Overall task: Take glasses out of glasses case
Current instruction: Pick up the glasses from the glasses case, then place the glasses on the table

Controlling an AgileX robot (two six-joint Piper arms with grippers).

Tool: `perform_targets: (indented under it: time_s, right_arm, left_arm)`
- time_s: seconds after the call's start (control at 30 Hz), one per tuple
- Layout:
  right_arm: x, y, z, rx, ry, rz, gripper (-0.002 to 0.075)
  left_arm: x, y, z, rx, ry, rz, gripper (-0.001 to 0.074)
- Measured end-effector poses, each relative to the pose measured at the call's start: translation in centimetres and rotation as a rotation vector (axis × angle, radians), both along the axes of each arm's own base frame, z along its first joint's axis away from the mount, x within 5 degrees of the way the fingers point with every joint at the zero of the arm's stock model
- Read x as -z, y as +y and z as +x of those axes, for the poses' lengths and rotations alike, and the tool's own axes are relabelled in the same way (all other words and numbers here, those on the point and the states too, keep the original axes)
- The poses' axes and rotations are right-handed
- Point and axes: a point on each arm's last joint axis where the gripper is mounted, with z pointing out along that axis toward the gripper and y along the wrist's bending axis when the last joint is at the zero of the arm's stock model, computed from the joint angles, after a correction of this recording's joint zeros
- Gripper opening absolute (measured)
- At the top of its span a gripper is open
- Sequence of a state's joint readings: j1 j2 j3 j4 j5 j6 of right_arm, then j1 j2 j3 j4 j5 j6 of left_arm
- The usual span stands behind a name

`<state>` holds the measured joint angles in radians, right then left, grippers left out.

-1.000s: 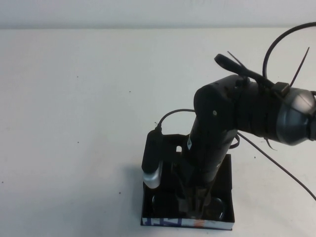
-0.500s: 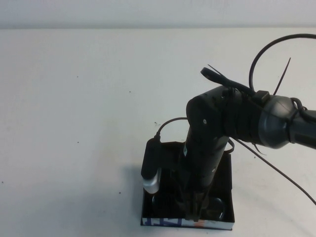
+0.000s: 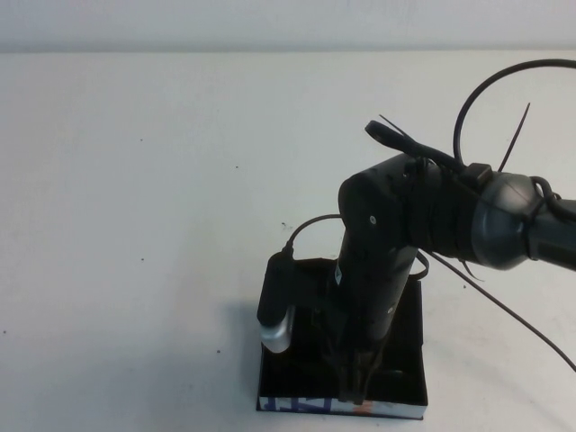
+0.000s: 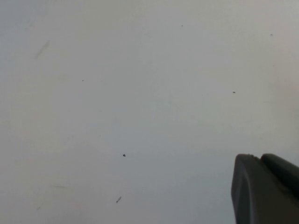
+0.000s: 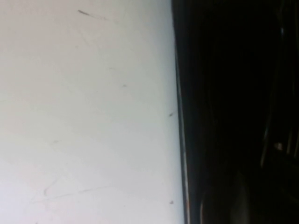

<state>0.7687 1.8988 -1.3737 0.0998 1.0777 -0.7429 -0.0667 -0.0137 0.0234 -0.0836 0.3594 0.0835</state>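
One arm is at work here, the right one; it comes in from the right edge of the desk (image 3: pixel 135 180) and bends down steeply into the glasses case (image 3: pixel 409 337), which lies near the front edge, a little right of the middle. The right claw (image 3: pixel 354 385) is low inside the case, close to its front wall, and its thin dark tips look drawn near together. Whether they pinch something I cannot tell, because the inside is black and the arm covers most of it. The glasses I cannot make out with certainty in any view; only darkness shows in the case around the tips.

The case is a flat rectangular box, matte black, with a white strip (image 3: pixel 297 404) along the front edge that carries blue and orange print. In the right wrist view its dark wall (image 5: pixel 180 93) runs as a straight line against the pale desk. A black block with a silver end (image 3: pixel 277 301), mounted beside the arm, hangs over the left wall of the case. The arm itself is smooth dark plastic, rounded at the joint, with black cables looping off it.

The left claw (image 4: pixel 264 189) shows only as a dark grey rounded corner above bare desk; its state I cannot tell. The desk is white, smooth, with a few small specks.
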Motion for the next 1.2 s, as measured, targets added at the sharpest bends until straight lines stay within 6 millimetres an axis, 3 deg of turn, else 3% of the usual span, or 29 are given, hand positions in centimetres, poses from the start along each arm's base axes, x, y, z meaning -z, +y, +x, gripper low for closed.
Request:
perform_targets:
  time_s: [0.33,0.8,1.0,1.2]
  right_arm:
    - [-0.4,-0.1,0.0,-0.007,-0.018,-0.002,0.0009]
    - [-6.8,-1.3,-0.3,-0.034,-0.137,0.033,0.0001]
    - [-8.2,-3.8,1.1,-0.001,-0.192,-0.025,0.0001]
    - [-9.8,-8.2,3.4,0.111,-0.198,0.028,0.0001]
  left_arm:
    - [0.0,0.0,0.0,0.0,0.0,0.0,-0.0005]
    - [0.0,0.0,0.0,0.0,0.0,0.0,-0.0005]
    - [0.0,0.0,0.0,0.0,0.0,0.0,-0.0005]
    - [0.0,0.0,0.0,0.0,0.0,0.0,-0.0005]
